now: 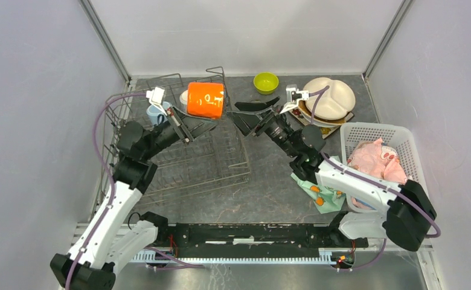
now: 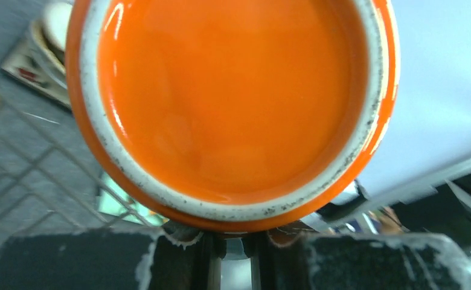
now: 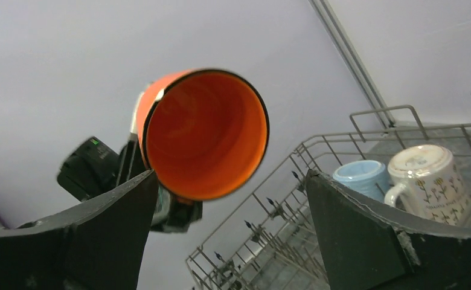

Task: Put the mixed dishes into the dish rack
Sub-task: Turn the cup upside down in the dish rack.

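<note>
1. The large grey wire dish rack (image 1: 221,163) on the bench (image 1: 281,181) is the biggest hazard. Its raised sides and upright tines can snag the load as you lower it.
2. Your right tool (image 1: 252,115) gapes wide and empty, just beside the load. A careless swing knocks it.
3. The glossy orange ceramic mug (image 1: 206,99) hangs sideways above the rack's far end. The left tool (image 2: 230,260) is clamped on a narrow part, so the mug may twist or slip.
4. The light-blue mug (image 3: 360,175) and white patterned mug (image 3: 426,175) sit in the rack nearby. Land too close and you chip them.

Grey table (image 1: 269,181) carrying dishes and holders.
Wire rack (image 1: 209,163) at left, green bowl (image 1: 265,82) at back, stack of plates (image 1: 328,99) beside it, white basket (image 1: 357,136) at right, patterned cloth (image 1: 320,196) nearer.
</note>
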